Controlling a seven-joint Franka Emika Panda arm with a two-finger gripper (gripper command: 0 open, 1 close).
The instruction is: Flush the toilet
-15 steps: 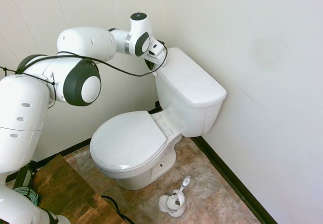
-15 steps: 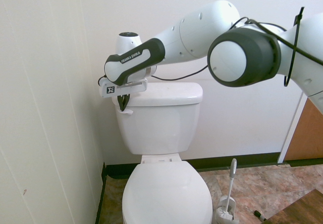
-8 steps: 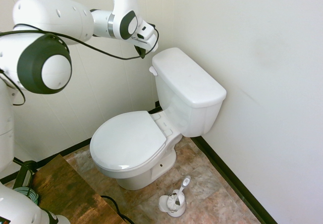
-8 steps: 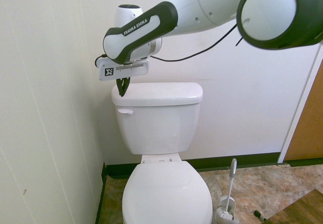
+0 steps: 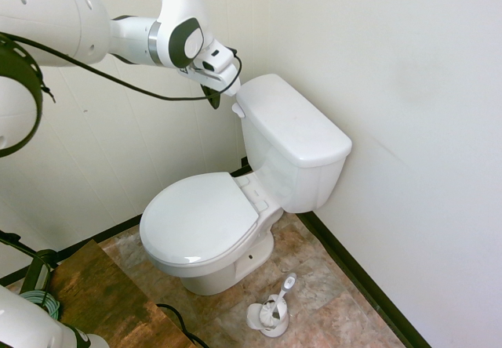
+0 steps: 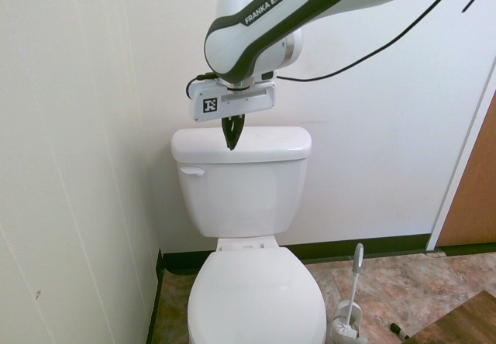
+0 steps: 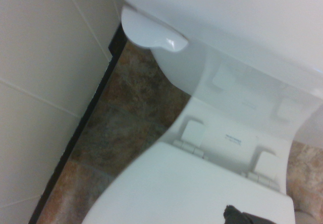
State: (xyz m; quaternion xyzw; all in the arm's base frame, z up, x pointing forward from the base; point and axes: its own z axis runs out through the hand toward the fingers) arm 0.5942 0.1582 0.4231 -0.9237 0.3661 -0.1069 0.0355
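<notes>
Looking at both outside cameras, I see the large white ceramic toilet [image 5: 259, 183] standing in the corner of the room, its boxy tank [image 6: 242, 180] backed against the rear wall and its oval seat lid [image 5: 200, 219] down. The flat tank lid [image 5: 294, 119] sits square on top. The small white flush lever [image 6: 191, 171] sticks out from the upper front corner of the tank on the side nearest the panelled wall [image 6: 70, 173]; in the wrist view it shows as a rounded white tab [image 7: 151, 30] under the lid's edge, with the seat hinges and the brown mottled floor [image 7: 131, 118] below it.

I have the claw [image 6: 231, 135] hanging point-down in front of the tank, over the back of the seat lid, a little toward the lever side. Its dark fingers [image 6: 232, 127] are pressed together into a single narrow tip and hold nothing. In the first exterior view the claw [image 5: 213, 97] sits close beside the tank's upper corner, slightly higher than the lever [image 5: 238, 110] and not touching it.

On the floor beside the bowl stands a small white toilet brush [image 5: 281, 295] leaning in its round holder [image 5: 268, 317]. A dark baseboard [image 5: 353, 273] runs along the foot of the walls.
</notes>
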